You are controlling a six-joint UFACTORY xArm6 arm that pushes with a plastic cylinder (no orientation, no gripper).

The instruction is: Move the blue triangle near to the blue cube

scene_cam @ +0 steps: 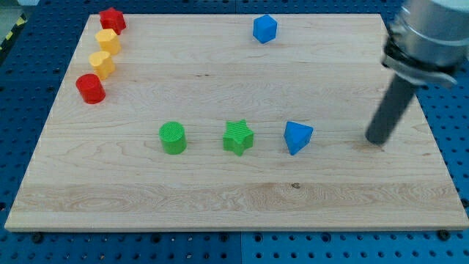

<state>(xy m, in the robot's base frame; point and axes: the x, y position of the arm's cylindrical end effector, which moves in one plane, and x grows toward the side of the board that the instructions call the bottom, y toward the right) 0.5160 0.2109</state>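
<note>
The blue triangle point(297, 136) lies on the wooden board right of centre. The blue cube point(264, 28) sits near the view's top edge, above and slightly left of the triangle, far from it. My tip point(377, 140) rests on the board to the right of the triangle, at about the same height in the view, with a clear gap between them. The rod rises up and right to the arm's grey body point(425, 33).
A green star point(238, 137) and a green cylinder point(173, 138) stand in a row left of the triangle. At the top left, a red block point(112, 19), two yellow blocks point(108, 41) point(102, 64) and a red cylinder point(91, 89) form a column.
</note>
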